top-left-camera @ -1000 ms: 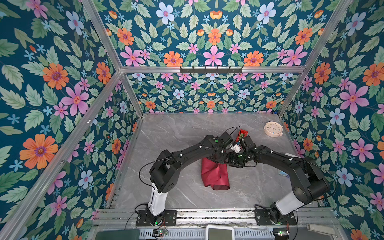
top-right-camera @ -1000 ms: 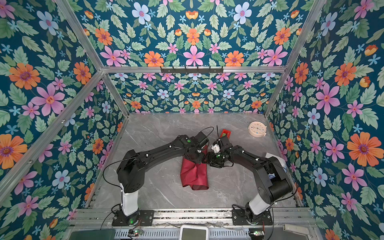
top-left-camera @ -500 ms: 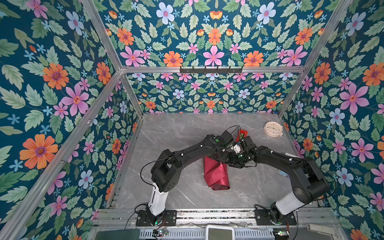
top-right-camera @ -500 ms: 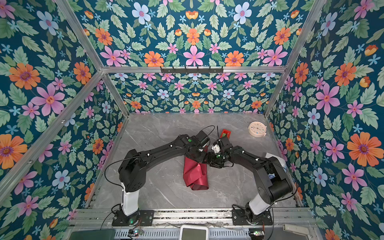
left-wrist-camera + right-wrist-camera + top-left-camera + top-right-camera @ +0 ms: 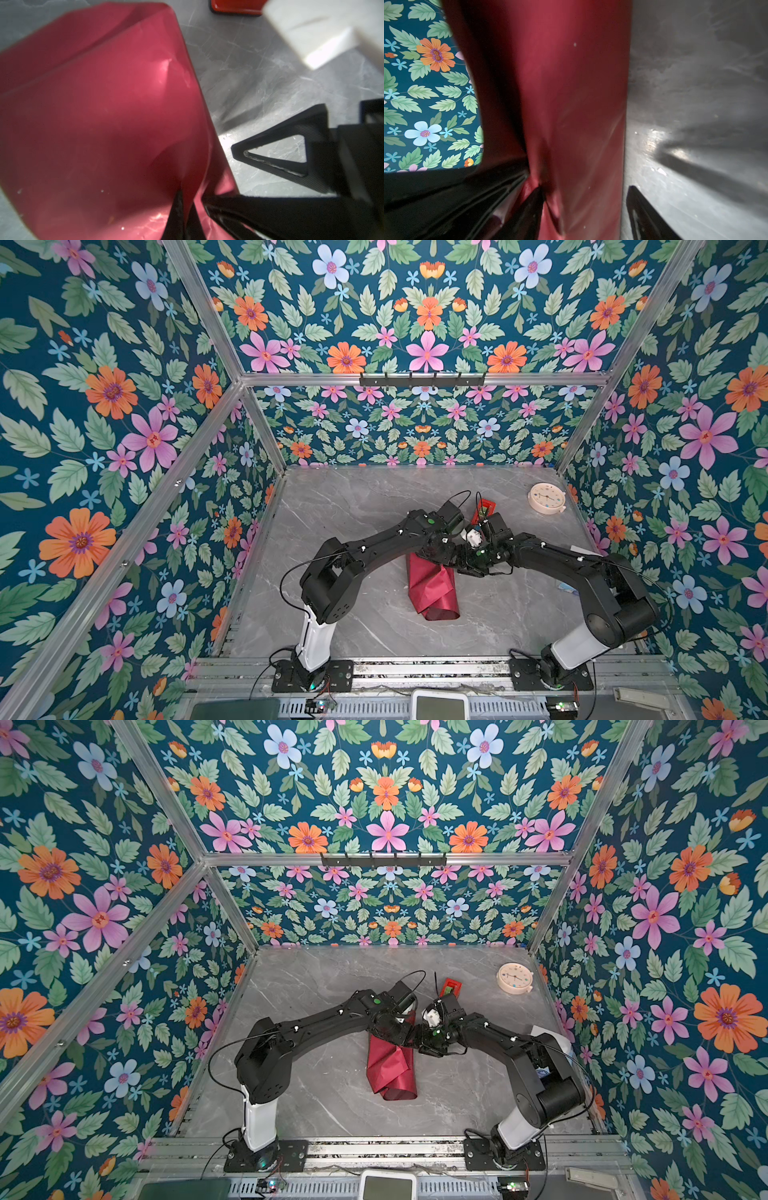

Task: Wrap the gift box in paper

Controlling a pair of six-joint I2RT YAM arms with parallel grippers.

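The left claw [image 5: 186,199] is shut tight and pinches a fold of the paper [image 5: 104,114]. The right claw [image 5: 584,190] is wide open, with the paper between its two fingers. One finger [image 5: 315,133] is just beside the paper, not touching it.

In both top views the paper [image 5: 432,589] [image 5: 390,1069] is a crumpled red bundle in the middle of the grey stone table [image 5: 353,510]. I cannot see the gift box.

Past the claws are a small red tape holder [image 5: 484,510] and a round clock [image 5: 546,498]. Flower walls [image 5: 424,427] go all around.
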